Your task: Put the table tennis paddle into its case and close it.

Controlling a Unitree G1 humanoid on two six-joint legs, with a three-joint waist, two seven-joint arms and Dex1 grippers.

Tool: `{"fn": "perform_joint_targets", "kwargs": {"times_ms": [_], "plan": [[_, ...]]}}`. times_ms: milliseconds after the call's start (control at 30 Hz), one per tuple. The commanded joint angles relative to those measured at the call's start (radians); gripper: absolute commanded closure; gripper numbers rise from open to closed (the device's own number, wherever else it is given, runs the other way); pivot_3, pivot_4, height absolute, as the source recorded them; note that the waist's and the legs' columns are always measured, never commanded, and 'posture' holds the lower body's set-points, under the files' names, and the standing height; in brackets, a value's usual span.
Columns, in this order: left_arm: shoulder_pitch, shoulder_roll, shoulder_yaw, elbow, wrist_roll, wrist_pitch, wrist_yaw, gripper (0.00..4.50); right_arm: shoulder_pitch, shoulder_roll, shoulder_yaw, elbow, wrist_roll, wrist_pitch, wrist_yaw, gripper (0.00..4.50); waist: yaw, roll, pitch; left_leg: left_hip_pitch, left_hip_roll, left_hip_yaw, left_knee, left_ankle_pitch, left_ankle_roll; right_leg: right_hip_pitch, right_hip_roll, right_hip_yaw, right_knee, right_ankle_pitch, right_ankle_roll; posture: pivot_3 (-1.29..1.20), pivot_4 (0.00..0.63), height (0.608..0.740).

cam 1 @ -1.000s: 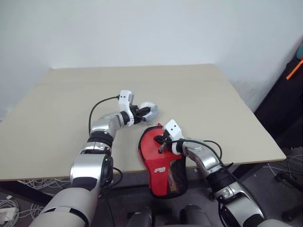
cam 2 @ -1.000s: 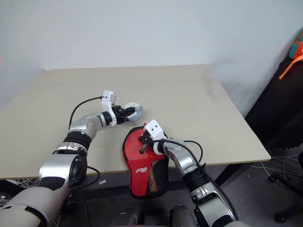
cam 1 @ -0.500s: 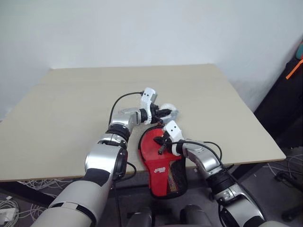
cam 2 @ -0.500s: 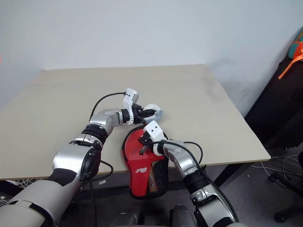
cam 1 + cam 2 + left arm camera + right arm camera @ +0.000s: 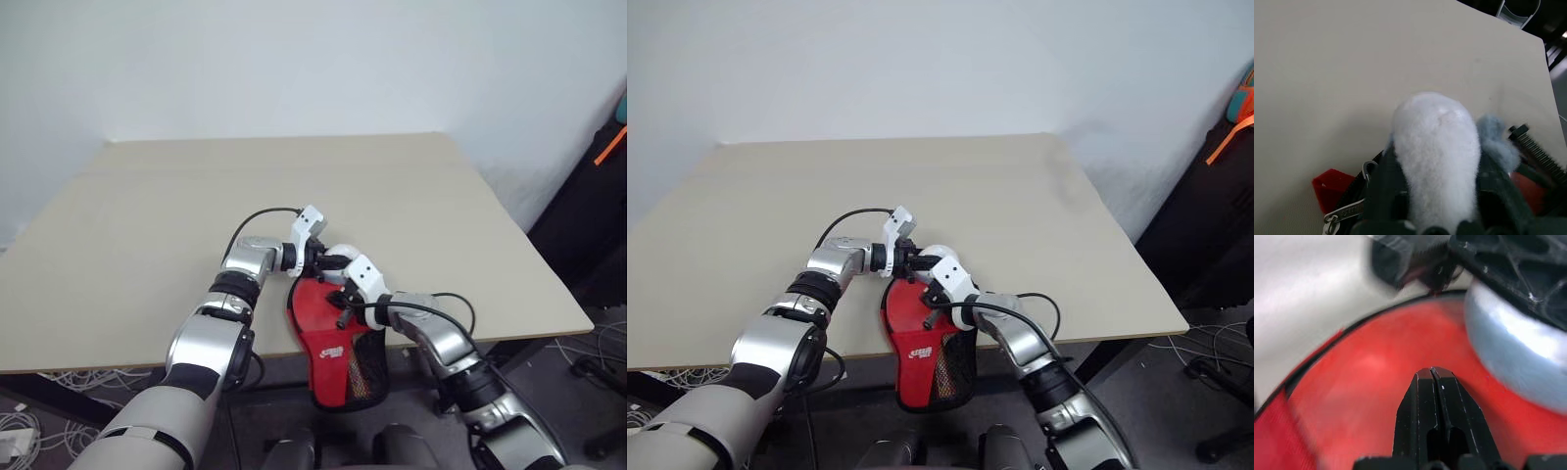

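Observation:
The red case [image 5: 315, 318] lies at the table's near edge, its white-logo and mesh end [image 5: 364, 367] hanging past the edge. My left gripper [image 5: 336, 262] reaches in over the case's far rim, with a grey-white ball [image 5: 1437, 152] between its fingers and touching both. The ball [image 5: 1513, 367] sits just above the red fabric. My right gripper [image 5: 1432, 374] is shut with nothing between its fingers. Its tips rest close over the case's red face, right beside the ball. A zip pull [image 5: 1344, 213] shows at the case's edge. The paddle is hidden.
The beige table [image 5: 196, 196] stretches away beyond the arms. Past its right edge stands dark furniture with an orange strap [image 5: 609, 145]. Cables [image 5: 39, 382] lie on the floor under the near left corner.
My left arm has swung right and nearer, carrying the ball from the bare table behind the case to the case's far rim. The right gripper shifted slightly right and stays shut.

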Motion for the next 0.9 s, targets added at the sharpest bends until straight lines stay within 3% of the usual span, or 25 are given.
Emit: {"fn": "perform_joint_targets", "kwargs": {"times_ms": [33, 200, 300, 667, 700, 800, 900], "plan": [[0.006, -0.007, 0.007, -0.017, -0.008, 0.012, 0.006, 1.85, -0.028, -0.033, -0.04, -0.161, 0.035, 0.133, -0.001, 4.5, 0.0, 0.0, 0.0, 0.0, 0.0, 0.0, 0.0, 0.0, 0.0, 0.0, 0.0, 0.0, 0.0, 0.0, 0.0, 0.0, 0.0, 0.739], [0.001, -0.016, 0.031, -0.048, -0.036, 0.027, -0.007, 0.01, -0.082, -0.108, -0.12, -0.311, 0.114, 0.295, 0.027, 4.5, 0.0, 0.0, 0.0, -0.001, 0.0, 0.0, 0.0, 0.0, 0.0, -0.001, 0.0, -0.001, 0.0, 0.0, 0.0, 0.0, 0.0, 0.739], [0.001, -0.014, 0.038, -0.092, -0.056, 0.043, -0.021, 0.0, -0.111, -0.141, -0.145, -0.352, 0.154, 0.353, 0.034, 3.86, 0.0, 0.0, 0.001, -0.001, 0.0, 0.0, 0.0, 0.0, 0.0, -0.001, 0.0, -0.001, 0.0, 0.0, 0.0, 0.0, 0.0, 0.739], [-0.01, 0.033, 0.094, -0.315, -0.156, 0.171, 0.006, 0.0, -0.186, -0.159, -0.15, -0.459, 0.293, 0.477, 0.037, 0.04, 0.0, 0.0, 0.001, -0.003, 0.001, 0.0, 0.0, 0.0, 0.0, -0.004, 0.0, 0.0, 0.0, 0.0, 0.0, 0.0, 0.0, 0.739], [-0.009, 0.041, 0.098, -0.33, -0.164, 0.18, 0.006, 0.0, -0.198, -0.16, -0.155, -0.456, 0.302, 0.481, 0.035, 0.04, 0.0, 0.0, 0.001, -0.003, 0.001, 0.0, 0.0, 0.0, 0.0, -0.003, 0.0, 0.0, 0.0, 0.0, 0.0, 0.0, 0.0, 0.739], [-0.012, 0.068, 0.129, -0.354, -0.184, 0.197, 0.039, 0.56, -0.23, -0.167, -0.165, -0.434, 0.315, 0.476, 0.028, 0.0, 0.0, 0.0, 0.001, -0.003, 0.0, 0.0, 0.0, 0.0, 0.0, -0.004, 0.0, 0.0, 0.0, 0.0, 0.0, 0.0, 0.0, 0.739], [0.022, 0.115, 0.134, -0.408, -0.185, 0.178, 0.042, 1.54, -0.253, -0.178, -0.165, -0.376, 0.305, 0.445, 0.02, 0.0, 0.0, 0.0, 0.001, -0.003, 0.0, 0.0, 0.0, 0.0, 0.0, -0.004, 0.0, 0.0, 0.0, 0.0, 0.0, 0.0, 0.0, 0.739]]}}
